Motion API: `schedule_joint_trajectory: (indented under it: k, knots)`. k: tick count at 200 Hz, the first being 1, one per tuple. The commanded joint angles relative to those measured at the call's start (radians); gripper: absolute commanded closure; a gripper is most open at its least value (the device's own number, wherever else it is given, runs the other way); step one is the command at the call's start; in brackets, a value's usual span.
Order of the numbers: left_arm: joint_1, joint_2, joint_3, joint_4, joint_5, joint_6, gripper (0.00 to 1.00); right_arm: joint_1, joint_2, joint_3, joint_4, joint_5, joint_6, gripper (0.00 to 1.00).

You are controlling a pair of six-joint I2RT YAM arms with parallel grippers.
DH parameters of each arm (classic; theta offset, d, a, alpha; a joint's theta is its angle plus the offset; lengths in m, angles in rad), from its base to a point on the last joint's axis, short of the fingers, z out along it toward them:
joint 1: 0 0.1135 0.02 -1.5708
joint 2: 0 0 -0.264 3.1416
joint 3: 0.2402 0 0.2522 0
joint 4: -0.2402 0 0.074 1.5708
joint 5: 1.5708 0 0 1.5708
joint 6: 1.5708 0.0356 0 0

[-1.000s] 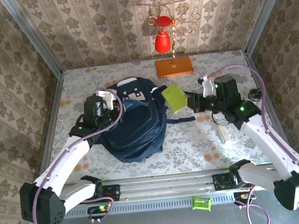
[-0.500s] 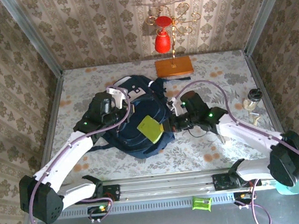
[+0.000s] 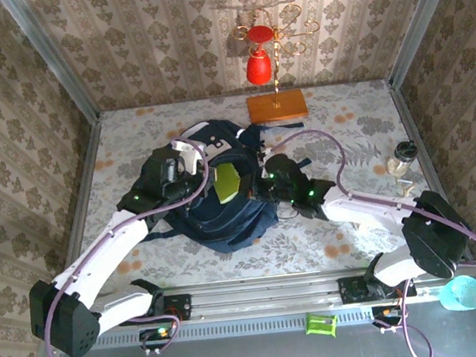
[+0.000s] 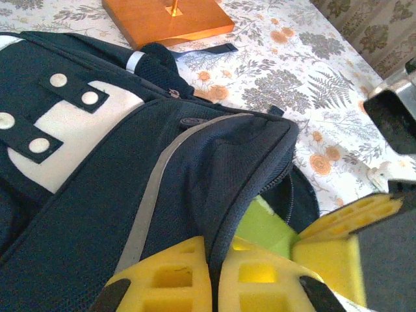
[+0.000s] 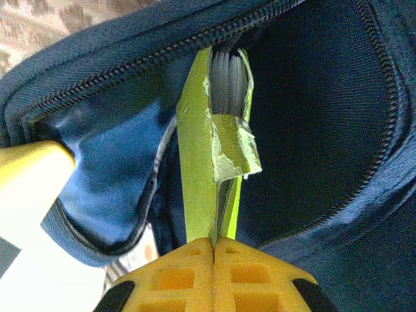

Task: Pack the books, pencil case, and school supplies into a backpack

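Navy fabric backpack (image 3: 225,218) lies near the centre of the floral worktop (image 3: 343,126), with its main zip open. Left gripper (image 4: 214,276) is clenched on the fabric rim of that opening, its yellow pads pinching the cloth between them. Right gripper (image 5: 213,257) is clamped on the near edge of a light green school supply (image 5: 197,156). The piece is held edge-on and reaches into the backpack's open mouth, between the zip line and the dark inner lining. A torn green flap hangs from its side. An orange slab (image 3: 276,105) bearing a gold stem stands at the far side of the worktop, just beyond the backpack.
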Motion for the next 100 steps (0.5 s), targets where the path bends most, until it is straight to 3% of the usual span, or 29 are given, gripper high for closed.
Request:
schedule_joint_trajectory:
  k: [1,29,84,100]
  knots:
    - [-0.026,-0.041,0.022,0.136,0.034,-0.075,1.0,0.066,-0.014,-0.039,0.109,0.324,0.129,1.0]
    - [-0.042,-0.043,0.002,0.169,0.018,-0.12,1.0,0.129,0.033,-0.039,0.16,0.478,0.229,1.0]
    - [-0.073,-0.046,-0.003,0.185,0.001,-0.121,1.0,0.203,0.154,0.028,0.202,0.633,0.353,0.97]
    - [-0.077,-0.042,-0.009,0.197,-0.001,-0.119,1.0,0.203,0.211,0.062,0.258,0.581,0.348,0.91]
